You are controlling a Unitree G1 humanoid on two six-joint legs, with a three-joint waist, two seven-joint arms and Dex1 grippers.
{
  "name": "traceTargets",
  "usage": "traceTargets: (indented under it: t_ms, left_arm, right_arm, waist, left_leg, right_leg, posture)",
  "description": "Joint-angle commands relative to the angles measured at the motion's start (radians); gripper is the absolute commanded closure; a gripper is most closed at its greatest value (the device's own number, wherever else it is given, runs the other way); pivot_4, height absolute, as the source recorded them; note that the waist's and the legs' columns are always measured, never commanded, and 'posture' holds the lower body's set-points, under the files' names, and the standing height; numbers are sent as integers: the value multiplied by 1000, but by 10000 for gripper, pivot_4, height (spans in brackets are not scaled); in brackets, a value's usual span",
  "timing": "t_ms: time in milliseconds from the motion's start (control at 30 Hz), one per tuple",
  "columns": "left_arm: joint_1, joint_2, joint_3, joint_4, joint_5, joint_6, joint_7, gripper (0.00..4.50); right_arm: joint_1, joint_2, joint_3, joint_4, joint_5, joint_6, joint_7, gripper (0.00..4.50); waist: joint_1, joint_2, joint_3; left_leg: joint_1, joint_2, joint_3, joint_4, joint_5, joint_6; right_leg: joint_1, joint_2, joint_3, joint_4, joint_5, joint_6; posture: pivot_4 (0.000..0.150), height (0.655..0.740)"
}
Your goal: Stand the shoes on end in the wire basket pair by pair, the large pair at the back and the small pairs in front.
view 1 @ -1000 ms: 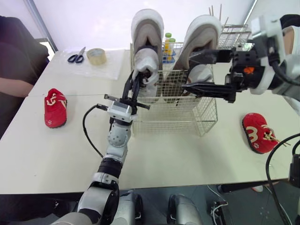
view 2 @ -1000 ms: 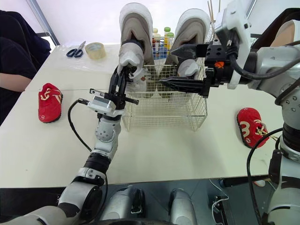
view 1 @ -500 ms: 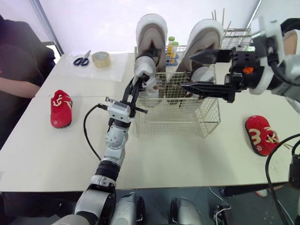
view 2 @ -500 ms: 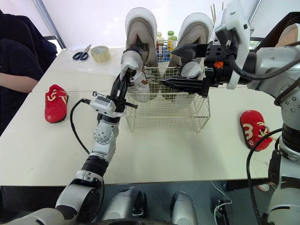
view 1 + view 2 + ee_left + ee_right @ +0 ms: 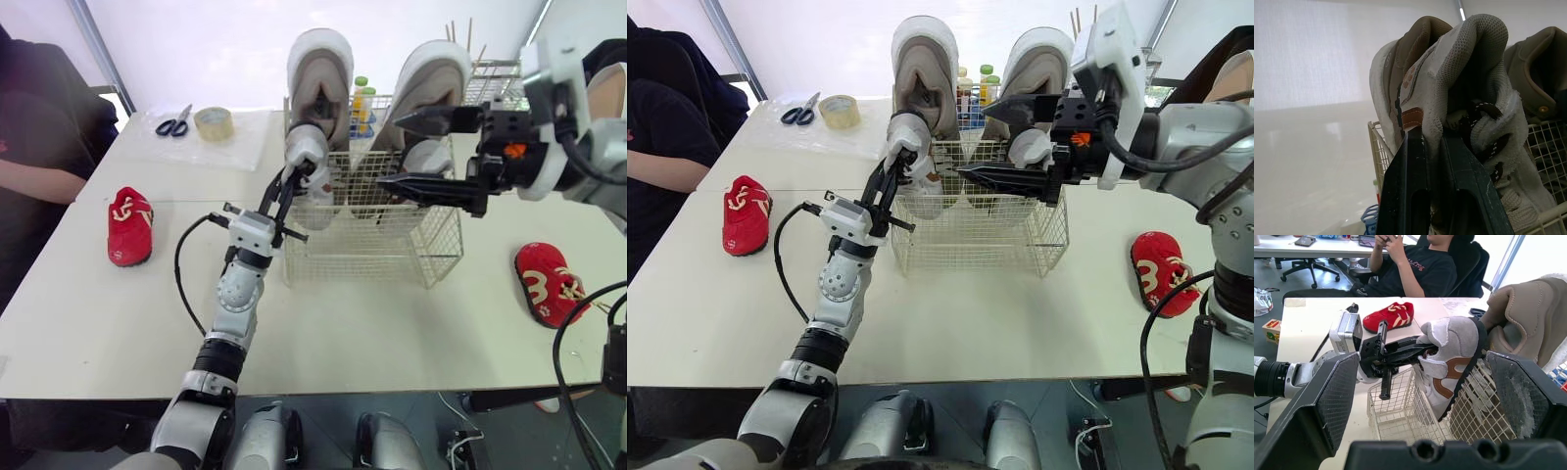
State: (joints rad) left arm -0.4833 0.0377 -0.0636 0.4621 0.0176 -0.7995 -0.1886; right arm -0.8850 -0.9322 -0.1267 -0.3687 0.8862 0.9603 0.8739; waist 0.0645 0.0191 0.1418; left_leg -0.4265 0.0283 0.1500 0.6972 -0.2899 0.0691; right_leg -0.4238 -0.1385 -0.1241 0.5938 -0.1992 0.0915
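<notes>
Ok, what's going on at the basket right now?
The left gripper is shut on a small grey sneaker, holding it on end at the front left of the wire basket. The large beige pair stands at the back. The right gripper hangs open over the basket. Two red shoes lie on the table.

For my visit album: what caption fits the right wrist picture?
The left gripper holds a small grey shoe at the wire basket; a red shoe lies on the table behind.
</notes>
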Motion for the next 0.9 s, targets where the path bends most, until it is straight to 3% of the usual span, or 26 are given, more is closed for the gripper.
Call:
traceTargets:
  t_ms: [33,67,167,400,667,800,900]
  left_arm:
    - [93,2,-67,93,44,109,-50,44536]
    - [95,1,-64,82,30,105,-58,44536]
    - [99,-5,-55,48,-17,107,-81,34062]
    - [101,-2,-18,-110,-124,166,-107,305]
    - [203,113,-2,-457,-307,461,-221,305]
    - [244,187,39,-611,-396,609,-248,305]
    - [253,236,89,-698,-473,717,-250,305]
  right_arm:
    - [-7,-2,-38,-15,5,-22,-3,0]
    - [-6,-1,-36,-14,4,-25,-3,0]
    - [-4,1,-33,-14,2,-30,-3,0]
    - [-4,6,-27,-10,-3,-39,0,0]
    - [-10,12,-17,3,-12,-47,10,0]
    - [-10,16,-12,14,-21,-59,22,0]
    - [-8,18,-8,23,-28,-70,33,0]
  waist:
    - [-1,0,0]
    - [-1,0,0]
    - [-2,0,0]
    - [-3,-2,2]
    - [-31,-5,7]
    - [-40,-8,11]
    - [-42,-8,15]
  left_leg:
    - [0,0,0,0,0,0]
    - [0,0,0,-1,0,0]
    - [0,0,0,-2,0,0]
    - [-1,0,1,-7,0,0]
    - [-5,0,1,-12,0,0]
    - [-19,0,1,-12,9,-8]
    - [-19,0,2,-12,9,-8]
  right_leg:
    - [0,0,0,0,0,0]
    - [0,0,0,0,0,0]
    - [-1,0,0,-1,0,0]
    - [-4,0,-1,-3,0,0]
    - [-7,1,-1,-8,0,0]
    - [-18,3,-1,-4,1,1]
    - [-19,4,-2,-1,2,2]
  posture:
    - [1500,7400]
    - [1500,7400]
    - [1500,7400]
    - [1500,7400]
    - [1500,7400]
    - [1500,7400]
    - [1500,7400]
